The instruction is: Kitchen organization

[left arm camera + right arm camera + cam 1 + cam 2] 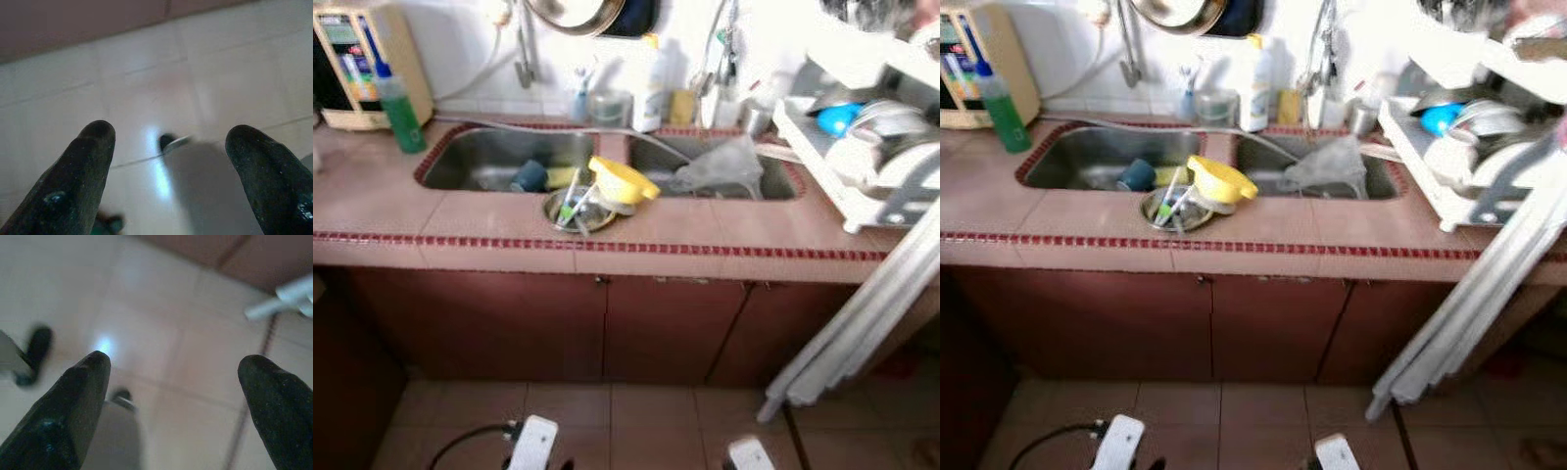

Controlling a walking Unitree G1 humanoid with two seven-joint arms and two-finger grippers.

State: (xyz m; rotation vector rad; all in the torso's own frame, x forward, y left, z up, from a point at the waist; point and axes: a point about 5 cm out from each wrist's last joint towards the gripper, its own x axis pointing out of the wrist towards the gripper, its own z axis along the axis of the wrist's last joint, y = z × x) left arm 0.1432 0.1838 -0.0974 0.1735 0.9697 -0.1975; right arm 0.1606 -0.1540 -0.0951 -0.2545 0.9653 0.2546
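A double steel sink (489, 157) is set in a pink tiled counter (460, 220). On the counter's front strip lies a metal bowl (578, 211) with utensils, and a yellow lid (622, 181) leans on it. A dark blue cup (529, 176) lies in the left basin, crumpled clear plastic (720, 166) in the right. My left gripper (166, 142) hangs open over the floor tiles. Low over the floor too, my right gripper (173, 377) is open with nothing between its fingers.
A green bottle (399, 103) and a white appliance (352, 64) stand at the counter's left. A white dish rack (862, 157) with plates sits on the right. A white curtain hangs in front of the brown cabinets (607, 323). My feet (533, 446) stand on the tiles.
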